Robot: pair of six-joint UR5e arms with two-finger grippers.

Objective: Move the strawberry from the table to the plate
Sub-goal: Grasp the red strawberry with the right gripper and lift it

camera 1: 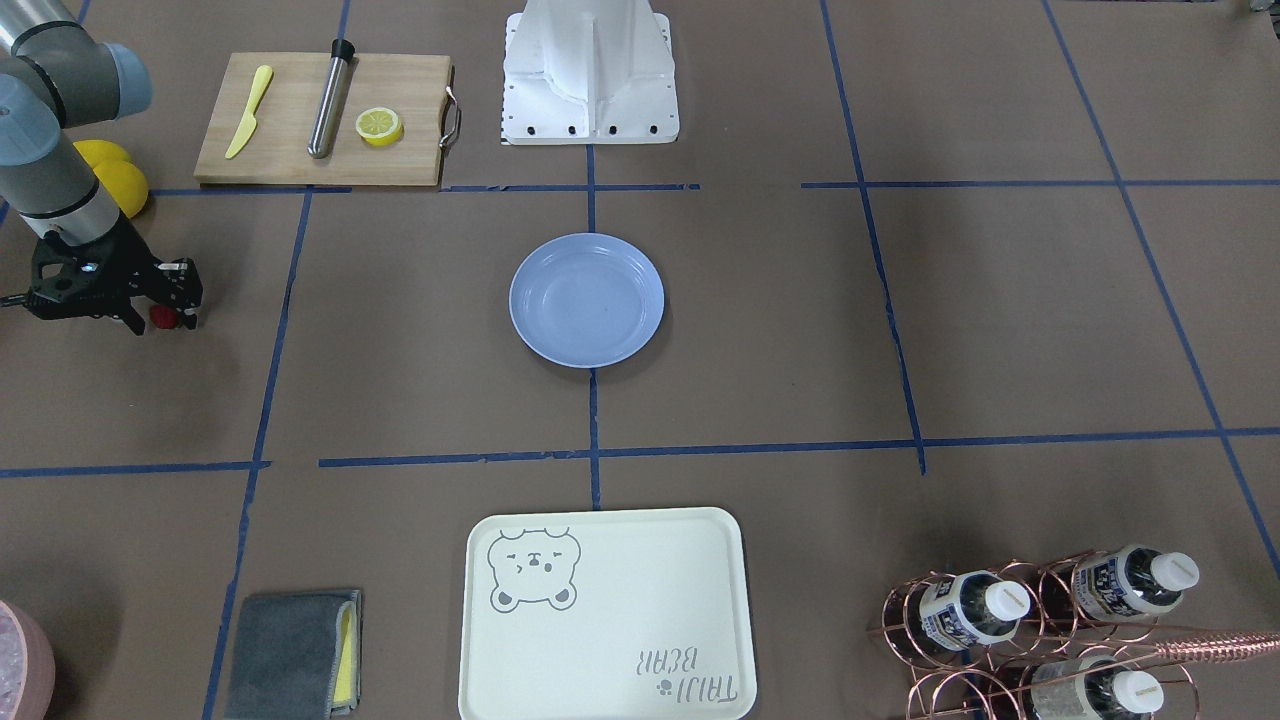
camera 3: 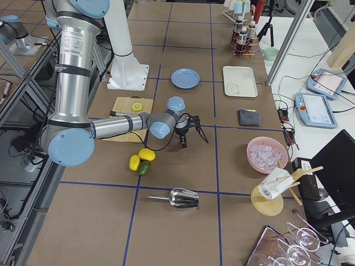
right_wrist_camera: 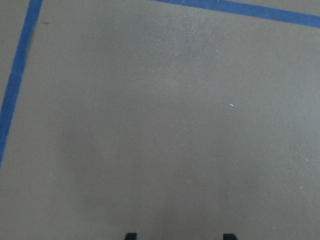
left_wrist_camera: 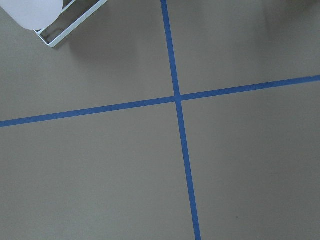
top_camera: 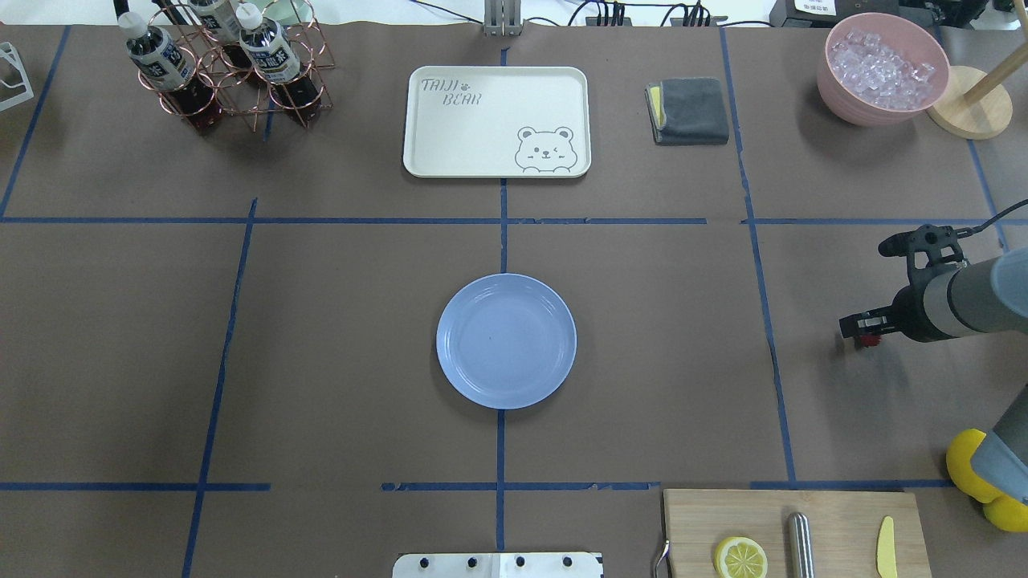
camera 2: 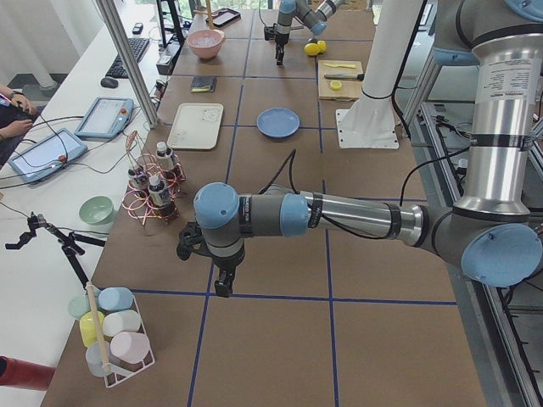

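Dark red and very small, the strawberry (camera 1: 163,317) shows as a roundish blob on the brown paper worktop (camera 1: 420,330), out at the robot's right end and well apart from the plate (camera 1: 586,299). It is too small for its skin to be read, and black gripper parts hide its upper edge. The right gripper (camera 1: 163,325) sits low over it, tilted, with one finger on each side of the fruit. The fingers stand apart. In the right wrist view only two dark fingertips (right_wrist_camera: 130,236) show at the bottom edge, with bare paper between them, so it appears to grasp nothing. The plate, light blue, round and glossy, lies mid-worktop on a blue tape line (camera 1: 592,420). Two yellow lemons (camera 1: 118,175) lie behind the right arm. The left gripper (camera 2: 223,287) points down over the worktop's other end, seen only from the side; whether it is open or closed I cannot tell.
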